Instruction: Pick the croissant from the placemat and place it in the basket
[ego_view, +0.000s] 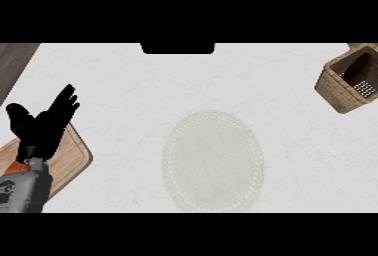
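A pale oval placemat (213, 161) lies on the white counter, in the lower middle of the head view, and nothing rests on it. The croissant shows inside the basket. A brown wicker basket (338, 91) stands at the right edge, upper part; a small grey speckled patch is visible inside it. My left hand (43, 125) stays open at the far left, fingers straight and pointing up, well away from the placemat. The right hand is out of sight.
A wooden cutting board (70, 160) lies under and beside my left forearm at the lower left. A dark wooden strip (13, 60) borders the counter at the upper left. A black block (177, 48) sits at the counter's far edge.
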